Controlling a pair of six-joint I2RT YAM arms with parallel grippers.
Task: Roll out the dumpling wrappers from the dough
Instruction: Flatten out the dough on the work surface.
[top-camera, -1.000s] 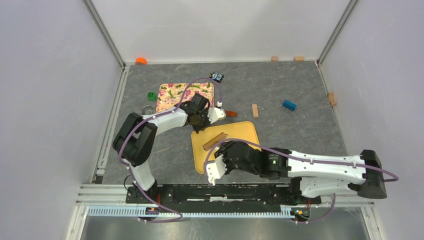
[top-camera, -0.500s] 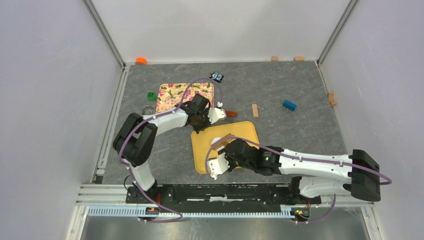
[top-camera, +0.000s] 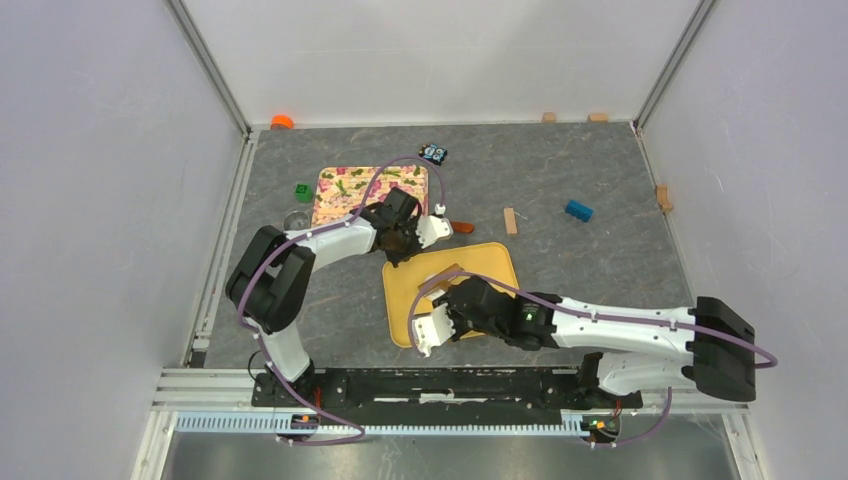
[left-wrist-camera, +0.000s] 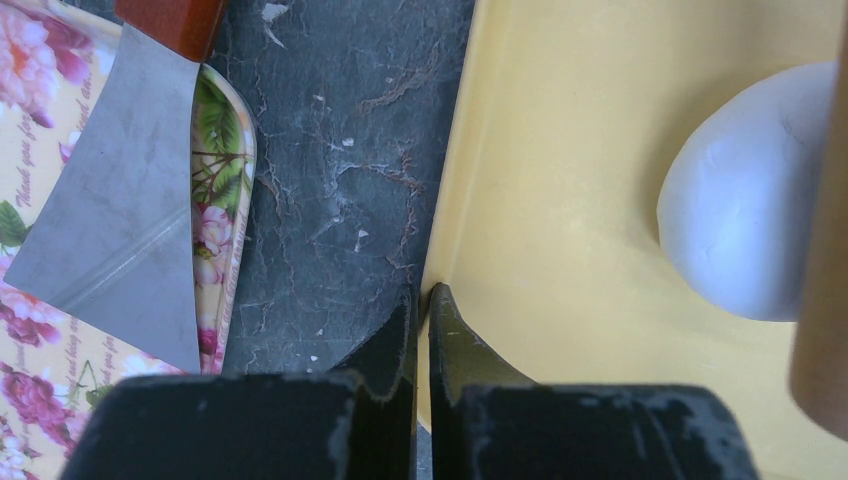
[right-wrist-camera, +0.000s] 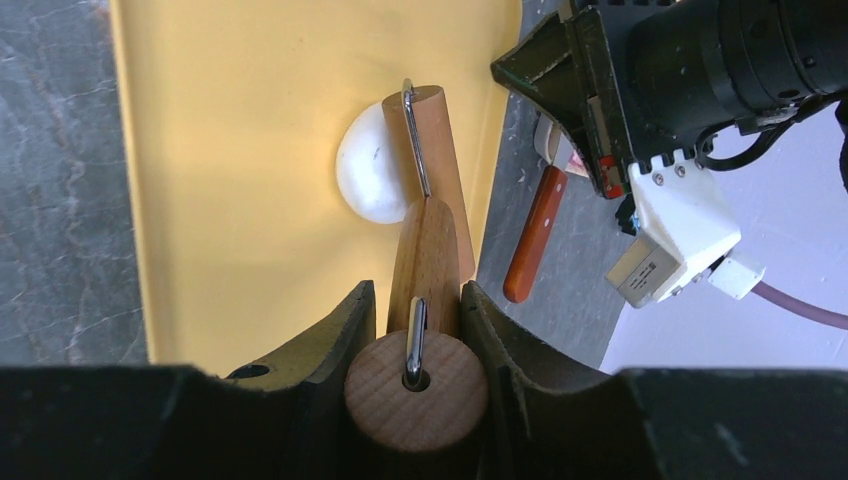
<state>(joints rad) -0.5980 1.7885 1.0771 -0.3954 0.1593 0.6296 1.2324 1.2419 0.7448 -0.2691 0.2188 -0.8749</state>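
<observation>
Gray stone-patterned table (top-camera: 600, 260) carried a yellow board (top-camera: 490, 262) near the arms and a floral tray (top-camera: 345, 190) beyond it toward the far-left corner. At the yellow board's far-left corner, the left claw (left-wrist-camera: 421, 300) was pinched closed on the board's rim. The right claw (right-wrist-camera: 415, 290) stood partly open, clamped around the handle of a wooden roller (right-wrist-camera: 428, 150). The roller's barrel lay against the dough (right-wrist-camera: 365, 170), a smooth white lump on the board near its far edge. A steel scraper (left-wrist-camera: 110, 200) rested on the tray's edge.
</observation>
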